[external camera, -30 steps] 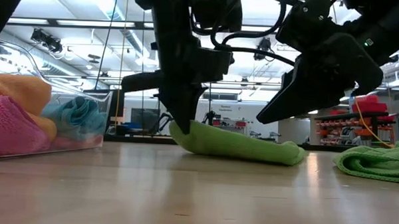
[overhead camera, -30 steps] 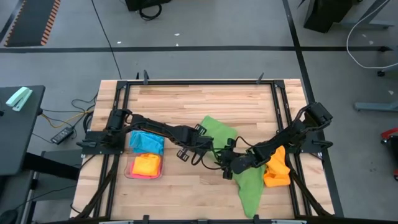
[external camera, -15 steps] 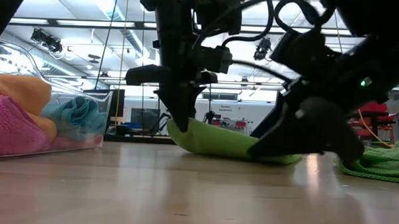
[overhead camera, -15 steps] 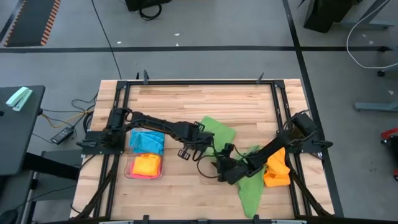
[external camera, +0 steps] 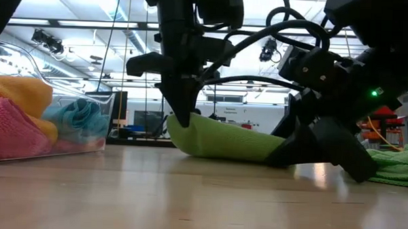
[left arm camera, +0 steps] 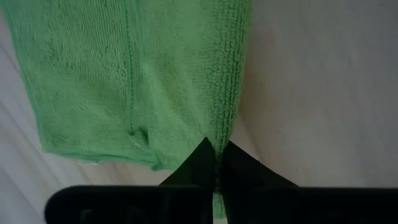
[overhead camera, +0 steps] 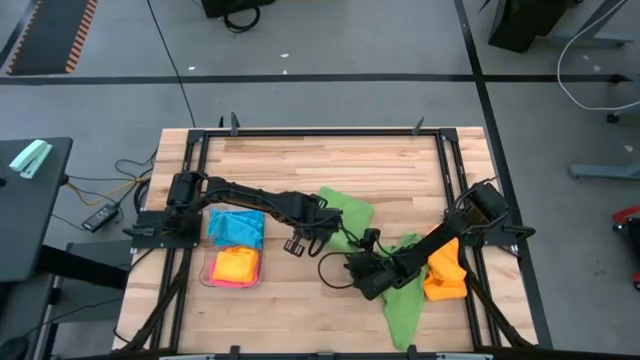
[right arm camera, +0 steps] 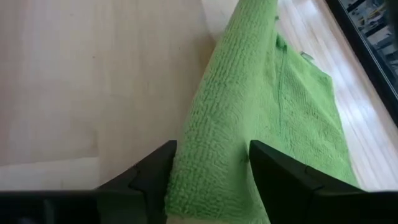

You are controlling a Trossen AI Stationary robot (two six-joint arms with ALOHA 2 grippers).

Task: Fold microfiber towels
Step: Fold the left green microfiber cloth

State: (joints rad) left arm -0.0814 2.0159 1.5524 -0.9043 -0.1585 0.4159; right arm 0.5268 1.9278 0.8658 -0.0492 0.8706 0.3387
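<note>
A pale wooden bench [overhead camera: 300, 165] stands on grey workshop flooring. Near its middle lies a green towel [overhead camera: 352, 215]. The left end effector [left arm camera: 216, 163] pinches the towel's edge; the right end effector [right arm camera: 211, 163], fingers spread, straddles its fold.

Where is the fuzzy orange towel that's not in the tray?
In the high view, the loose orange microfiber towel lies near the table's right edge, beside the green microfiber towel.

Both arms are matte black, jointed, with loose black cables looping just behind each pincer. A small green light [external camera: 375, 93] glows on the housing behind the right pincer [external camera: 325, 149].
</note>
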